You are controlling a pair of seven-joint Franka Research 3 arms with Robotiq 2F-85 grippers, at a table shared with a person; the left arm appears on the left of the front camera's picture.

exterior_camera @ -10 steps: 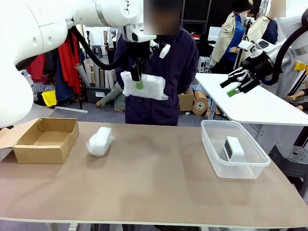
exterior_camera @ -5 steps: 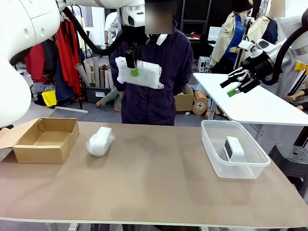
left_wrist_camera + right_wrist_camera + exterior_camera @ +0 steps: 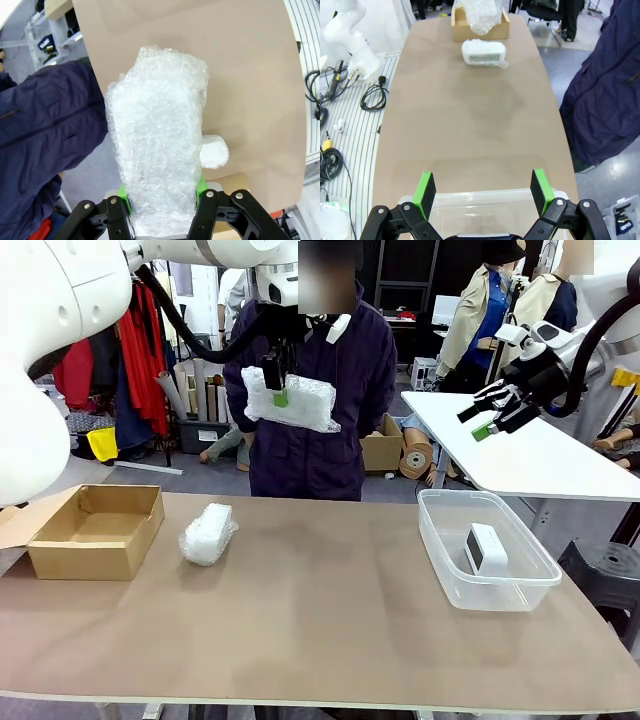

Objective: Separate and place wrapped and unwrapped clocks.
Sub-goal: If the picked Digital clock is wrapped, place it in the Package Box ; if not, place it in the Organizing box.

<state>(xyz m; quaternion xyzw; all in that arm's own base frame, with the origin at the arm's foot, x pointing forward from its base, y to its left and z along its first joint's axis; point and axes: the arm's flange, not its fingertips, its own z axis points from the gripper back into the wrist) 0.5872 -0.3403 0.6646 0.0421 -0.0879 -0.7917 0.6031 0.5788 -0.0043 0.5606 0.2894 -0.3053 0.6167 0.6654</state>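
You see clear, bumpy, glinting bubble wrap on the held block [image 3: 292,400] and the lying block [image 3: 207,533]; the table [image 3: 330,620] is smooth matt brown. Left, the box [image 3: 85,562] is dull cardboard; right, the tub [image 3: 505,597] is clear glossy plastic, its clock [image 3: 487,547] smooth white plastic.

Bare clock [image 3: 486,548] screen unreadable, cardboard box [image 3: 95,530] flap cut off left
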